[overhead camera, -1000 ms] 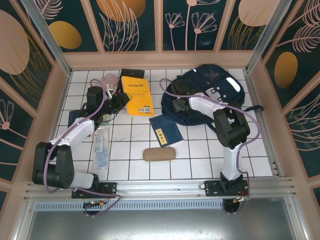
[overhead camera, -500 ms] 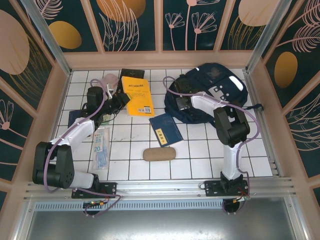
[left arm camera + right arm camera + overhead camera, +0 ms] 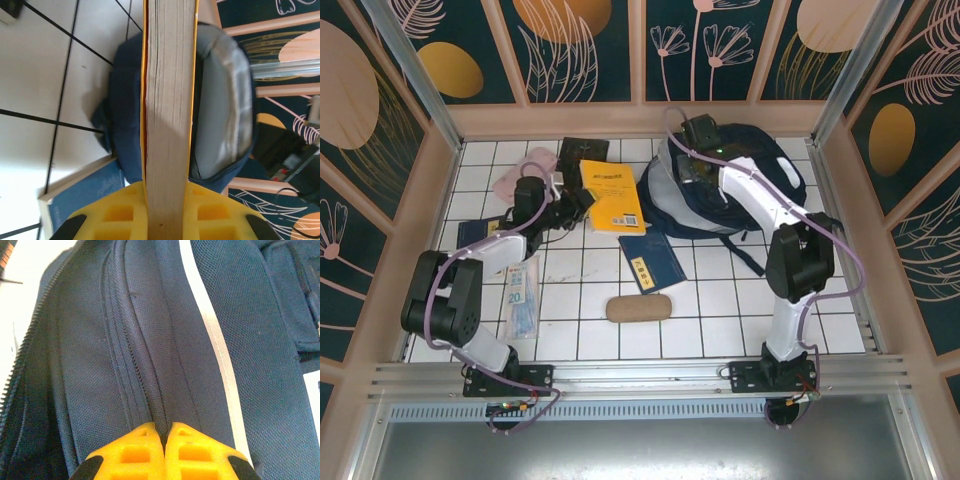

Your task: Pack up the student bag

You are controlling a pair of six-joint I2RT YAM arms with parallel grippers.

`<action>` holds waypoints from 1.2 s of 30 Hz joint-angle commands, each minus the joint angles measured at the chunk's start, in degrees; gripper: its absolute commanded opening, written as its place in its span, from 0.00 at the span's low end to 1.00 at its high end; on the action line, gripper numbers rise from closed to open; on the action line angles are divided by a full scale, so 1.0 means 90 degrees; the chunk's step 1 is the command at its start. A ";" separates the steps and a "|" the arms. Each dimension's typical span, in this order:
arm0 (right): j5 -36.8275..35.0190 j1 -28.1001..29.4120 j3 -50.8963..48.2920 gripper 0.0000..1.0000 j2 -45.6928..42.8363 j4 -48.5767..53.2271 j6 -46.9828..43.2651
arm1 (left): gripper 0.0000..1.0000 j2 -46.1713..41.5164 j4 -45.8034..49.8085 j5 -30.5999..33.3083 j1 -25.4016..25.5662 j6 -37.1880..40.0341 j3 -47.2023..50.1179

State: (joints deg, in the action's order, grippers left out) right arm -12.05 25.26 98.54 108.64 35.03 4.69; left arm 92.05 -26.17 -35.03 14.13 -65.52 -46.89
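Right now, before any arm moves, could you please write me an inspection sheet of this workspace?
Surface: white tiled table, no spill seen.
Job's things: student bag at far right, mouth open, grey lining showing; yellow book just left of that mouth.
Clutter: navy booklet, tan pouch, clear packet, pink item, black item.
Grippers: left fingers shut on the yellow book; right fingers shut on a fold of the student bag.
Cables: purple cables along both arms; no snag seen.
Surroundings: floral wall panels in wooden frames; metal rail at near edge.
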 commanded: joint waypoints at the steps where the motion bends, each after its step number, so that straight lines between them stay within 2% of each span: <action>1: 0.0673 -0.0080 0.0574 0.00 -0.0475 0.0228 0.0382 | 0.00 0.0272 -0.1218 -0.0029 0.0311 -0.0404 -0.0526; 5: 0.1390 -0.0263 0.0767 0.00 -0.0660 0.0134 0.0600 | 0.00 0.0641 -0.1529 0.0186 0.0651 -0.0623 -0.0880; 11: 0.2400 -0.0489 0.0771 0.00 -0.0862 -0.0151 0.1017 | 0.00 0.1783 -0.2004 0.0490 0.1179 -0.1043 -0.1792; 18: 0.3067 -0.0687 0.0697 0.00 -0.0961 -0.0420 0.1583 | 0.00 0.2939 -0.2211 0.1130 0.1901 -0.1497 -0.2996; 24: 0.3556 -0.0871 0.0210 0.00 -0.1185 -0.1121 0.2323 | 0.00 0.3874 -0.2225 0.1924 0.2531 -0.1839 -0.4139; 29: 0.3758 -0.0939 -0.0117 0.00 -0.1311 -0.1569 0.2824 | 0.00 0.4666 -0.1377 0.2601 0.2924 -0.1751 -0.5394; 36: 0.3878 -0.1009 -0.0216 0.00 -0.1340 -0.1556 0.2916 | 0.00 0.6126 -0.0088 0.2843 0.3235 -0.1516 -0.7581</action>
State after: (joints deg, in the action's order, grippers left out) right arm 19.20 16.25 96.31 100.97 28.29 28.71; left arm 144.62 -29.19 -12.05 42.04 -79.99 -107.98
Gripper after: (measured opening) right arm 0.065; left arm 0.130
